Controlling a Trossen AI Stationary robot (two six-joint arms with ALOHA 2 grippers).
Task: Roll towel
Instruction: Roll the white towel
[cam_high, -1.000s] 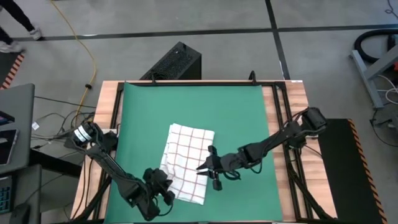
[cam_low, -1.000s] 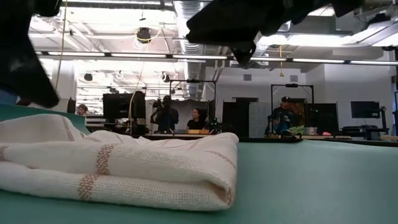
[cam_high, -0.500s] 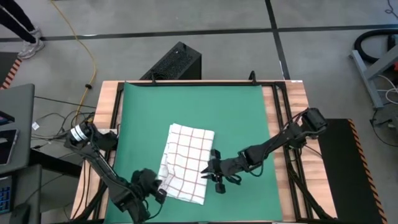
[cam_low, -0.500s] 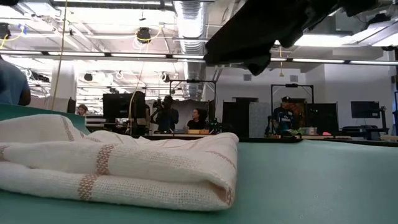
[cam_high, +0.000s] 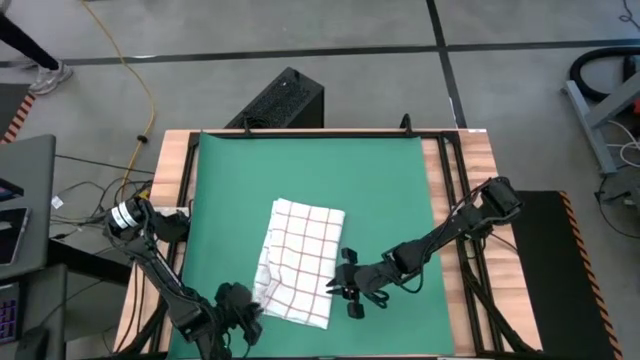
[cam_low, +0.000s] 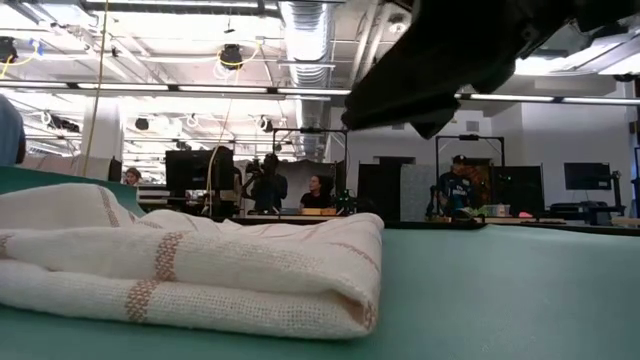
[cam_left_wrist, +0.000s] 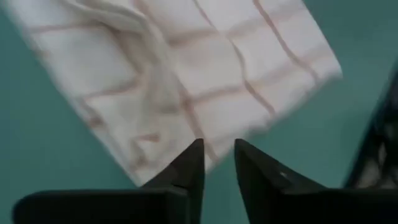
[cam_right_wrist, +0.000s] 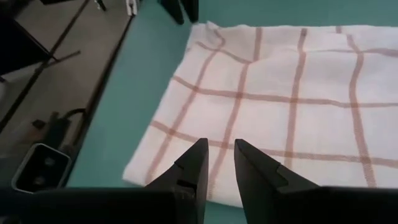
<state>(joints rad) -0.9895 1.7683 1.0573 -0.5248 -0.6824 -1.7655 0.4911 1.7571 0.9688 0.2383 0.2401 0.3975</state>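
The towel (cam_high: 297, 262) is lying loosely folded on the tabletop's green mat (cam_high: 380, 190), while the left claw (cam_high: 243, 318) and right claw (cam_high: 347, 287), both slightly parted and empty, are flanking its near end, seemingly to start rolling.

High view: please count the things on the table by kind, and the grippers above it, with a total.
Checked towel: 1
Green mat: 1
Grippers: 2, left gripper, right gripper
Total: 4
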